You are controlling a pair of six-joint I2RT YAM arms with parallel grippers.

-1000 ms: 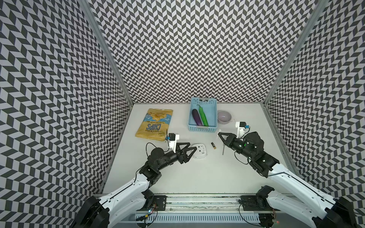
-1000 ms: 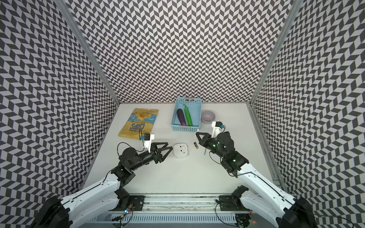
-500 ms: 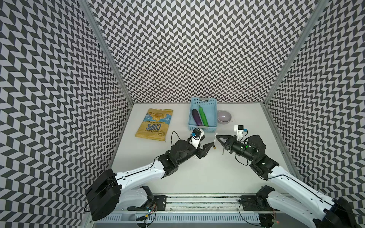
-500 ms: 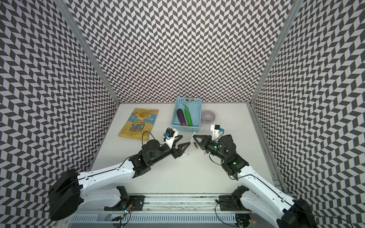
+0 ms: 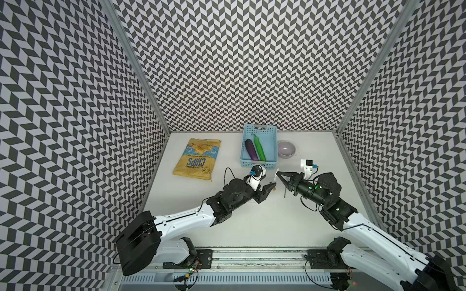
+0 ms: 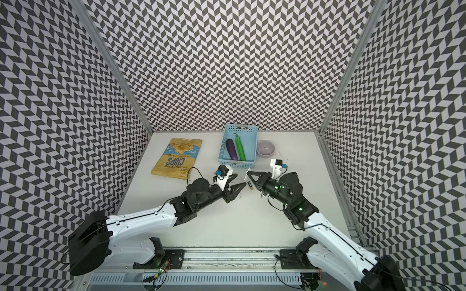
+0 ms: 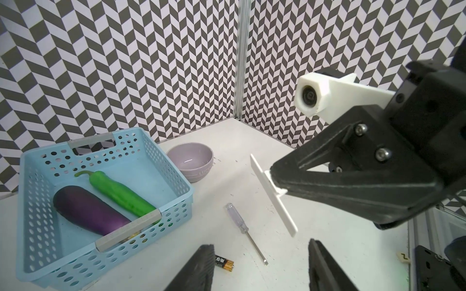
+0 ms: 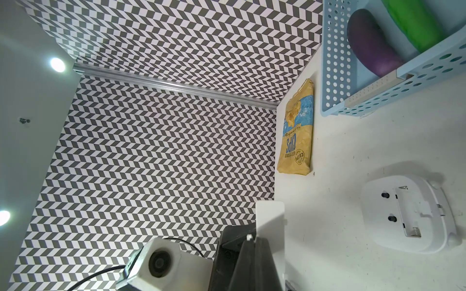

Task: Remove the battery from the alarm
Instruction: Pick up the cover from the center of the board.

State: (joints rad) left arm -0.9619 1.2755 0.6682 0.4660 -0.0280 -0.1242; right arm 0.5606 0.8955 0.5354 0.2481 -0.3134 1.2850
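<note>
1. Battery (image 6: 251, 186) lies loose on the table (image 6: 227, 221), out of the alarm, at 6 o'clock of the blue basket (image 6: 235, 164). It sits below the two grippers' tips, and neither touches it.
2. We find the alarm (image 8: 408, 214) face down on the table with its battery bay open and empty. In both top views the left arm hides it.
3. The left gripper (image 7: 261, 243) sits well above the table on an arm stretched toward 2 o'clock. Its jaws are moderately apart with nothing between them, and the tips are just short of the right gripper's cover plate.
4. The right gripper (image 5: 279, 173) points toward 9 o'clock, facing the left one. Its jaws are pinched on a thin white cover plate (image 7: 284, 214), held clear of the table.
5. A screwdriver (image 7: 245, 233) lies at 3 o'clock of the battery. A lilac bowl (image 5: 286, 150) sits at 3 o'clock of the basket and a chips bag (image 5: 198, 158) at 9 o'clock.
6. A second ago the left arm was drawn back, its gripper was at 9 o'clock of the alarm, and the alarm was in plain sight. Since then the arm has reached across it. The right gripper has barely shifted.
</note>
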